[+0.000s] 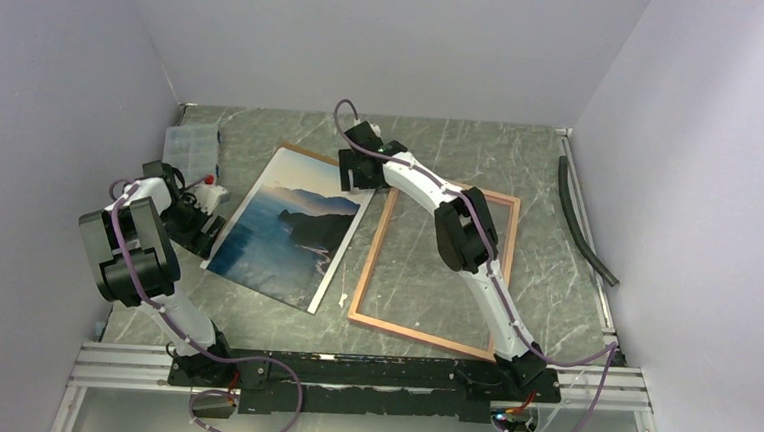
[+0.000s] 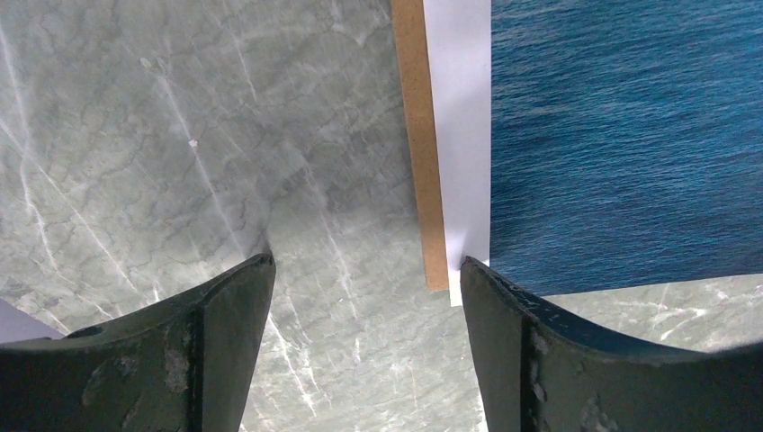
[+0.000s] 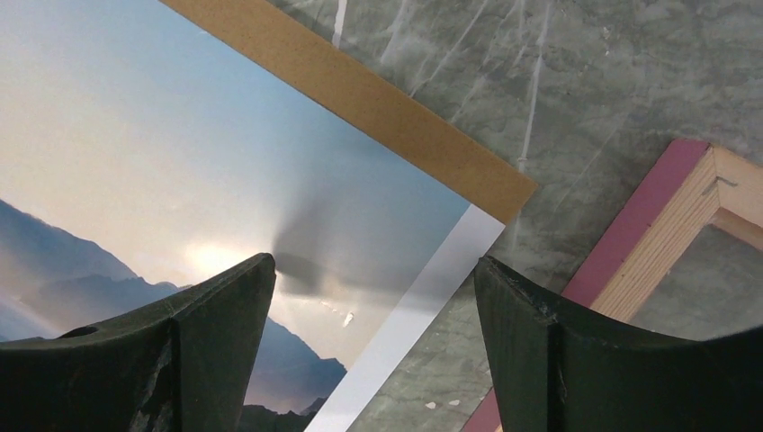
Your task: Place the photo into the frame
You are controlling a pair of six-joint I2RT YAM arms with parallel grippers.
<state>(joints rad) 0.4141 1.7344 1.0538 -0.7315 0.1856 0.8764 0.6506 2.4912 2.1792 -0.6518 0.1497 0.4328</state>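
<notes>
While the photo [image 1: 292, 229] lies flat on a brown backing board [image 1: 302, 152] left of the tabletop's [image 1: 554, 287] centre, the frame [image 1: 421, 339] is laid flat just beside it, toward the right edge. The left gripper [image 2: 364, 270] is held over the photo's near-left corner, its jaws spread wide and nothing gripped. The right gripper [image 3: 373, 270] is poised above the photo's far-right corner, jaws likewise apart and empty.

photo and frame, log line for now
glossy mountain photo: on brown backing board | pink wooden frame: empty, alongside | left tool, right tool: open
</notes>
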